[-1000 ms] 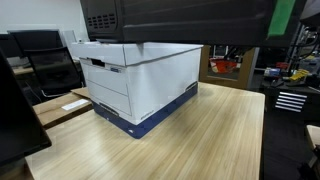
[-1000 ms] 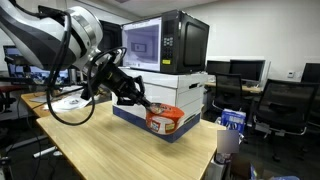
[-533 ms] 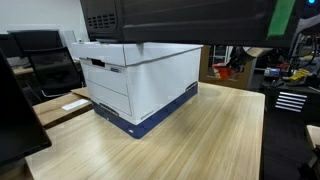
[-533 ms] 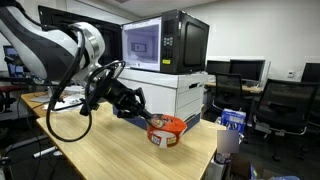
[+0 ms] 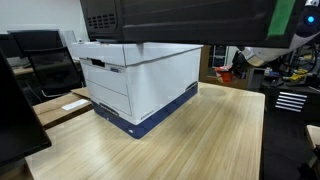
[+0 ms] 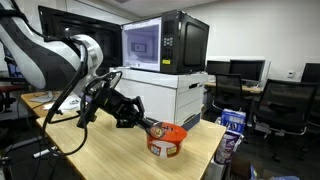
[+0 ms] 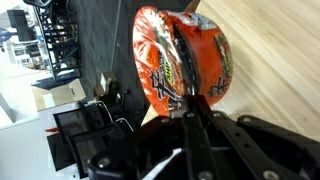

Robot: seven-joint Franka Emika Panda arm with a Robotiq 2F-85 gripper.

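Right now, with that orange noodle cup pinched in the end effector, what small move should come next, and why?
Probably draw the noodle cup a little back toward the white box before any release. The end effector is shut on its top, the cup is near the edge of the table, and whether its base rests on wood is unclear.

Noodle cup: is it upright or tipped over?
Upright: the noodle cup has its base down and lid up; the end effector is shut on its rim.
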